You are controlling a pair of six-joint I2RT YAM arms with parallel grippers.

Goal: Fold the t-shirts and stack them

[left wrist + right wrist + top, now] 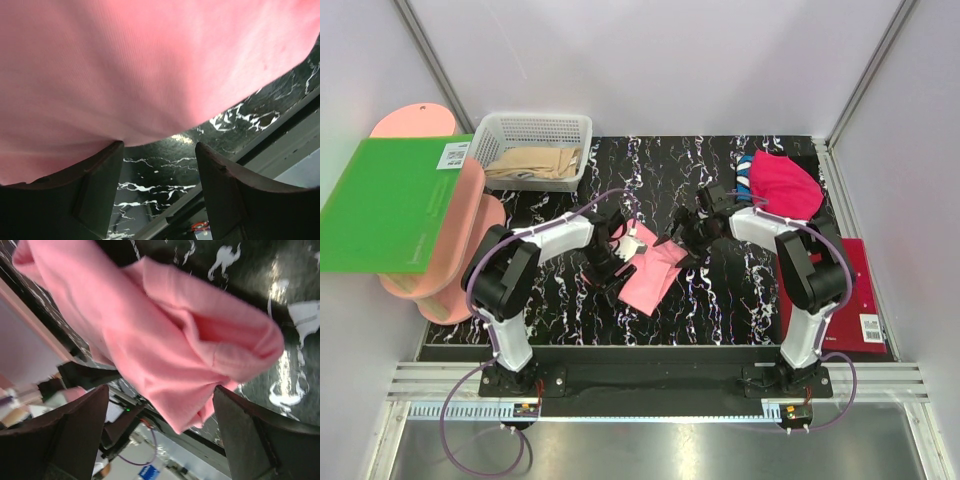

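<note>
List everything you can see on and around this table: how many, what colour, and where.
Salmon-pink cloth t-shirt: one, light pink, partly folded, table centre.
Magenta cloth t-shirt: one, magenta, back right.
Blue cloth t-shirt: one, blue, only an edge showing at the magenta one's left.
White slatted plastic basket: one, white, back left.
Beige cloth: count unclear, beige, inside the basket.
Flat green board: one, green, far left, on the shelf.
Pink rounded shelf: one, pink, left edge.
Dark-red rectangular board: one, dark red, right edge.
Black white-veined table: one.
Left gripper: open, at the pink shirt.
Right gripper: open, at the pink shirt.
</note>
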